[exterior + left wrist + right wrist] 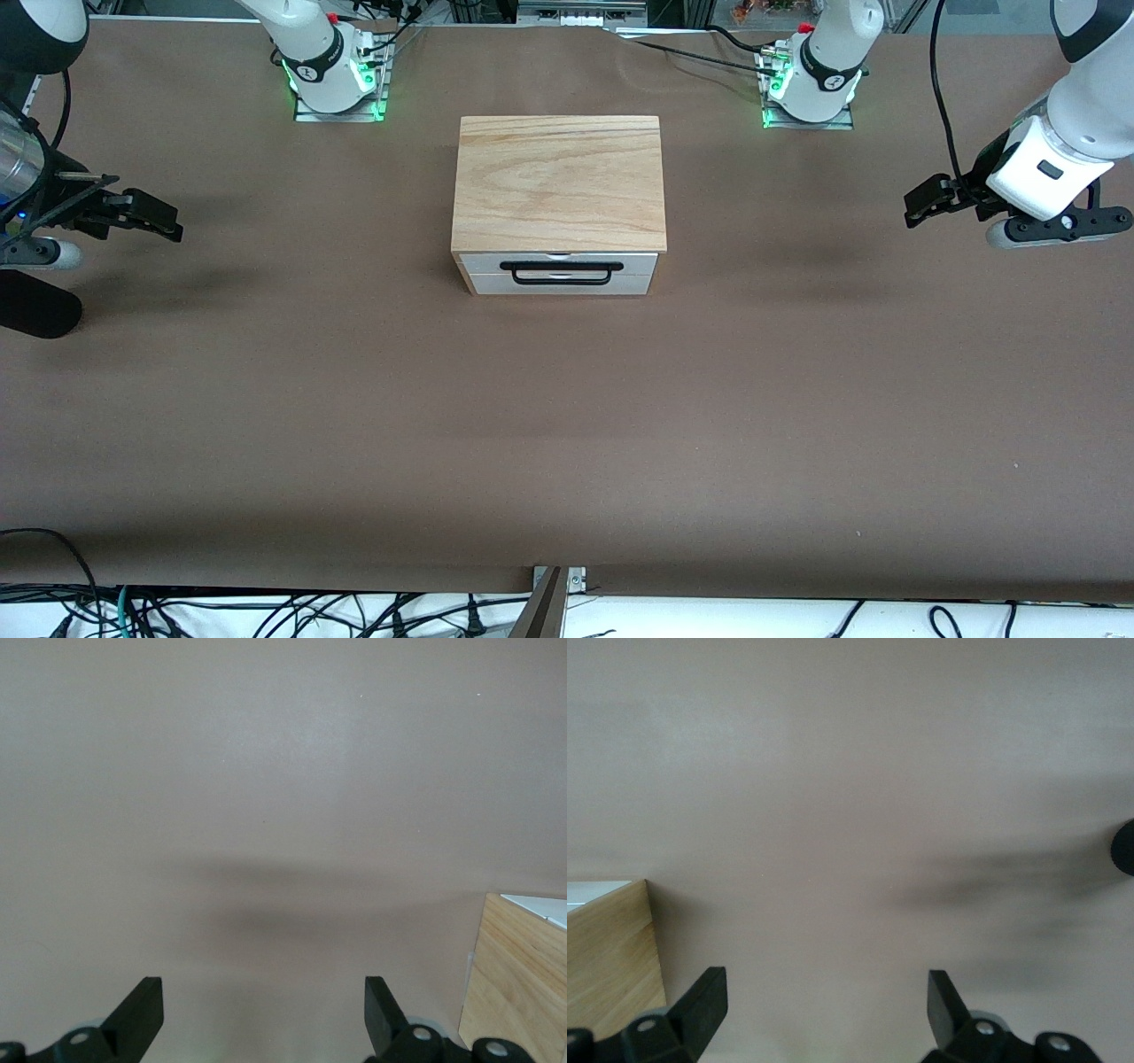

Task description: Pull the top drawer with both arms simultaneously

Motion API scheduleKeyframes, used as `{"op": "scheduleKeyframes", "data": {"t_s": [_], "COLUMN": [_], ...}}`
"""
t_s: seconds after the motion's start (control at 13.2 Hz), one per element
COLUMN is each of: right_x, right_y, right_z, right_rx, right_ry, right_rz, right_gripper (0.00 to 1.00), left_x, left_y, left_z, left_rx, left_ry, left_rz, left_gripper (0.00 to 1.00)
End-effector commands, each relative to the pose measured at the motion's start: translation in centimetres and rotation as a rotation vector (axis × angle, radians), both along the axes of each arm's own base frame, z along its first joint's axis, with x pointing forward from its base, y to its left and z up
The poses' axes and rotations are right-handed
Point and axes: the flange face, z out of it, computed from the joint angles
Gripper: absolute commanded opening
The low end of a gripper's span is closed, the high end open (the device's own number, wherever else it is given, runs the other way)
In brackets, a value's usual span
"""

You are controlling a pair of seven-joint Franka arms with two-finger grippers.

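The top drawer (558, 263) is shut in a light wood cabinet (559, 182) at the table's middle, its white front facing the front camera. Its long black bar handle (560, 273) hangs across the front. My left gripper (914, 208) is open and empty, above the table toward the left arm's end, well apart from the cabinet. My right gripper (168, 221) is open and empty, above the table toward the right arm's end. Both point down at the table. The left wrist view shows open fingers (142, 1014) and the cabinet's wood (523, 983). The right wrist view shows the same (607, 957).
A plain white lower drawer front (560, 285) sits under the top drawer. The green-lit arm bases (332, 84) (811, 89) stand farther from the front camera than the cabinet. A black rounded object (35, 306) lies at the right arm's end. Brown table (567, 425) spreads all round.
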Motion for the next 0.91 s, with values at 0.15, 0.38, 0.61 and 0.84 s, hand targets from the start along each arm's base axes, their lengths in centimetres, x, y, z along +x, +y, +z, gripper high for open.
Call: {"op": "scheduleKeyframes", "data": {"t_s": [0.15,0.38,0.61,0.84], "right_x": [-0.74,-0.74,-0.75,-1.43], "right_y": [-0.25,-0.23,-0.14,-0.17], "right_z": [0.47,0.47,0.11,-0.17], "right_rx": [0.019,0.02,0.021,0.024], "right_ry": [-0.017,-0.017,-0.005,-0.005], "right_rz": [0.005,-0.003,0.02,0.006], "right_gripper": [1.0,1.0,1.0,1.0], "left_x": [-0.19,-0.2,-0.1,0.01], "left_y": [0.31,0.32,0.31,0.3], "left_z": [0.18,0.11,-0.03,-0.33], "left_rx": [0.013,0.014,0.014,0.014], "left_ry": [0.006,0.007,0.007,0.012], "left_rz": [-0.019,-0.011,-0.011,-0.013], "left_gripper": [1.0,1.0,1.0,1.0]}}
